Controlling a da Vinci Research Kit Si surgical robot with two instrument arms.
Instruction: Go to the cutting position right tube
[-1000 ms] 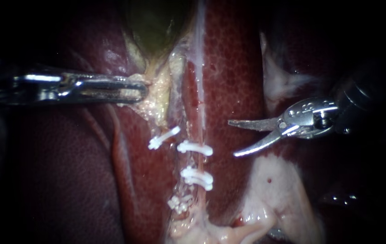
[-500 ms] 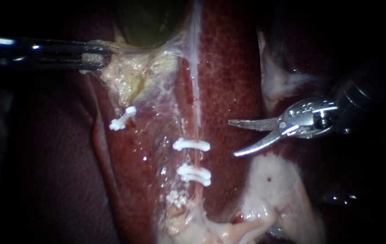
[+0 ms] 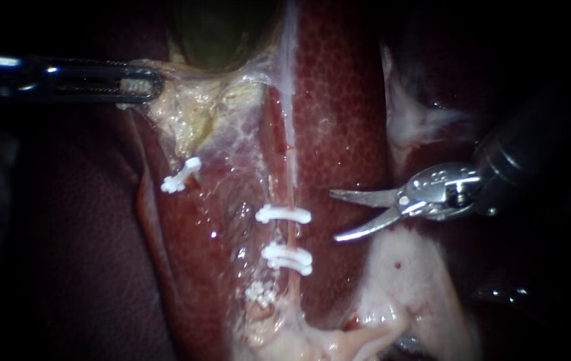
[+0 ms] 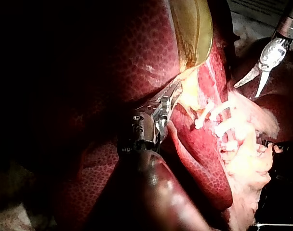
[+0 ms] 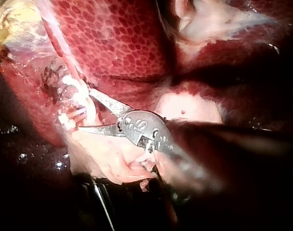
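Right tube [image 3: 290,194], thin, pink, white-clipped, lay near the silver right tool [image 3: 333,216], blades apart; the left tool [image 3: 146,85] clamped yellowish tissue [image 3: 192,115].

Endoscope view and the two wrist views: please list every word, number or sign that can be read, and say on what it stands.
No text can be read.
Right instrument: small stamped marks on the hinge behind its open jaws, too small to read in any view.
Left instrument, jaws shut on pale tissue: small stamped marks show on its hinge.
Clips and liver: no writing.
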